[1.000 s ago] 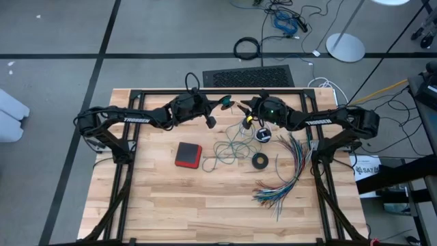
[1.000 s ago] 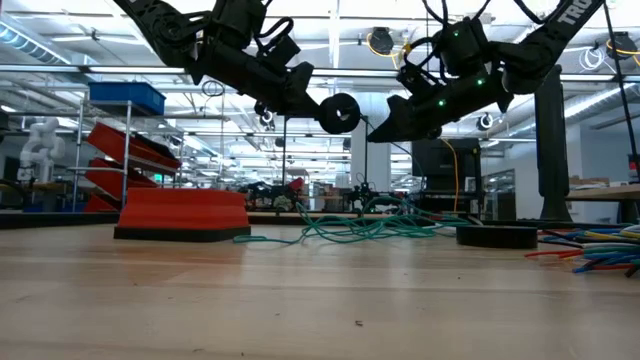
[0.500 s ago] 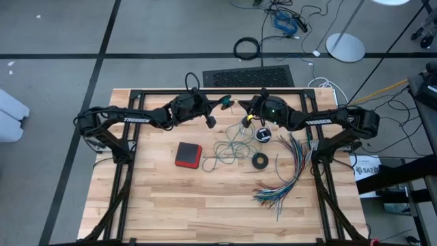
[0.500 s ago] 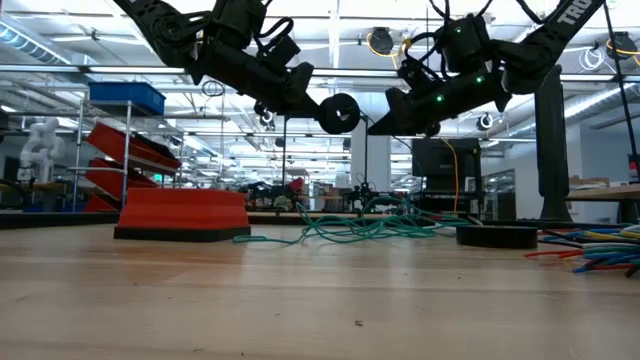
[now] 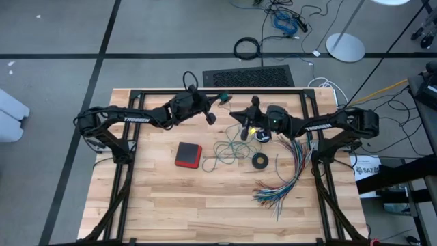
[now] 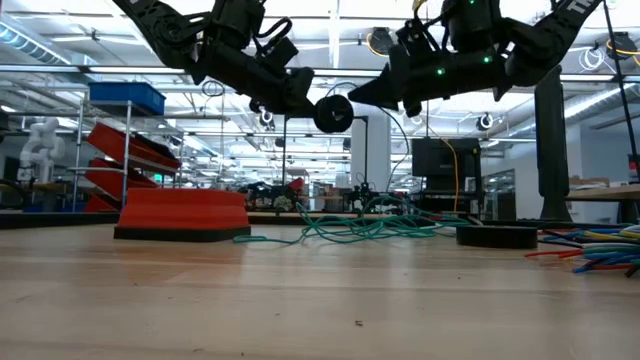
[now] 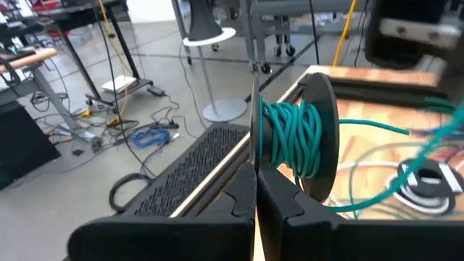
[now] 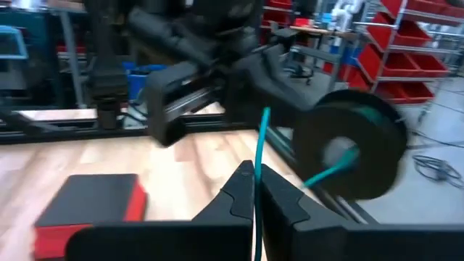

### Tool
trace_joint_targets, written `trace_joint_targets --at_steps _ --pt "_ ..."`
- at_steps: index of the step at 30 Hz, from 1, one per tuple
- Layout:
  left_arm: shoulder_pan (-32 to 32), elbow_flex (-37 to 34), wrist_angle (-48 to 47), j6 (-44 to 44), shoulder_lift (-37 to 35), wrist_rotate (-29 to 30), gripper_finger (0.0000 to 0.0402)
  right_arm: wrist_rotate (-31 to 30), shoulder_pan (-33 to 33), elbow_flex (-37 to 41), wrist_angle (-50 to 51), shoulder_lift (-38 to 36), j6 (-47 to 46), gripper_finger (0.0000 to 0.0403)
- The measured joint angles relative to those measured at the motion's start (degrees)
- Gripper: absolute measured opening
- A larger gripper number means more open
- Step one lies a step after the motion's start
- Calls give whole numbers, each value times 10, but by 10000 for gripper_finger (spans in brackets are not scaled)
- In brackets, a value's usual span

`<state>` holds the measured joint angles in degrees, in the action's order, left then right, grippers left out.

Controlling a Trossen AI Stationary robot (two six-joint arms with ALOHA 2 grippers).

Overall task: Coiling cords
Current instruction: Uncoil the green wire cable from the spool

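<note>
The left gripper (image 7: 255,190) is closed on a spool (image 7: 308,138). The right gripper (image 8: 254,190) pinches the green cord (image 8: 259,174). Pulling too hard could make it slip out or tangle below.

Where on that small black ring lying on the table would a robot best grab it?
Probably across the ring's band, from straight above, one finger in the hole and one outside. It lies flat and low on the table, so its sides offer little; approach from the red box side, away from the coloured wires.
</note>
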<state>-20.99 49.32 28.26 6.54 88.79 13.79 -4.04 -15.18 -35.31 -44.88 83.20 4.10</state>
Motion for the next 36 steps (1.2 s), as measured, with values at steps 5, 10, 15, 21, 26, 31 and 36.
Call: trace_joint_targets --at_steps 5,10,15,21,26,31,36 --pt "1 0 35 -3 0 -6 0 13 6 0 41 0 -10 0" --pt "1 0 49 -32 0 -48 0 -44 -13 -6 134 0 -46 0" --pt "4 0 19 -33 0 -64 0 -129 -33 -6 169 0 -72 0" --pt "4 0 -42 -22 0 -64 0 -205 -41 -6 142 -4 -69 0" --pt "4 0 -71 4 0 -56 0 -215 -41 -6 100 -18 -45 0" --pt "4 0 -91 43 0 -7 0 -139 -22 -6 32 -23 8 0" --pt "1 0 -79 63 0 45 0 -42 1 -9 19 -23 11 0"
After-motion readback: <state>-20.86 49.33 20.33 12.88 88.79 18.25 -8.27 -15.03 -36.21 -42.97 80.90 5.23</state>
